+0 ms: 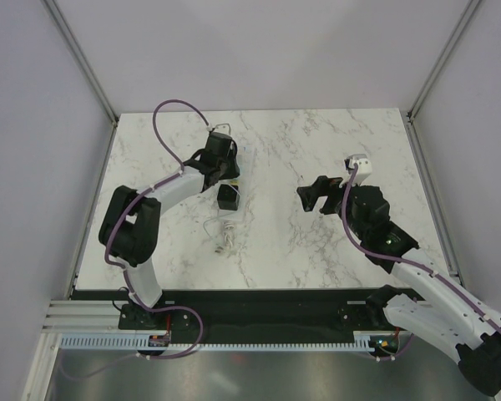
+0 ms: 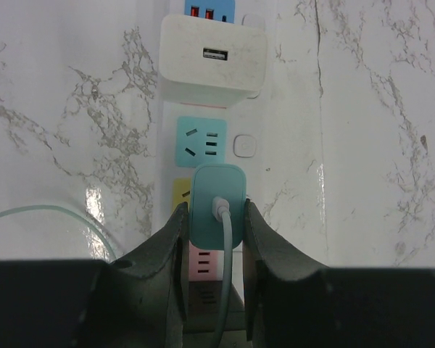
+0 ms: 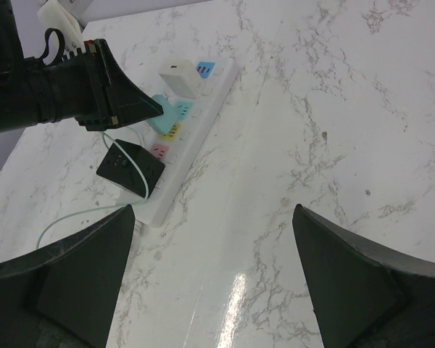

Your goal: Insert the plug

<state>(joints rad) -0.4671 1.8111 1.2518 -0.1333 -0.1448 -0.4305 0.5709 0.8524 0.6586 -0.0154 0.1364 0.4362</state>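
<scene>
On the marble worktop (image 1: pixel 317 142) we see a white power strip (image 2: pixel 243 170) lying lengthwise; our left claw (image 2: pixel 215 217) is narrowed around a teal plug (image 2: pixel 217 196), one finger pressed against each side of it; the teal plug sits over the power strip, covering most of the yellow socket (image 2: pixel 179 192), just below the teal socket (image 2: pixel 201 143); we cannot tell whether its pins are seated; a pale cable (image 2: pixel 222 290) runs from the plug's face back between the fingers; a white charger (image 2: pixel 212 61) fills the place beyond the teal socket; a pink socket (image 2: pixel 206 262) shows under the fingers; a black adapter (image 3: pixel 129 168) sits on the strip's end nearest the arm bases; our right claw (image 3: pixel 212 217) hangs wide, holding nothing, above the worktop and well apart from the power strip.
</scene>
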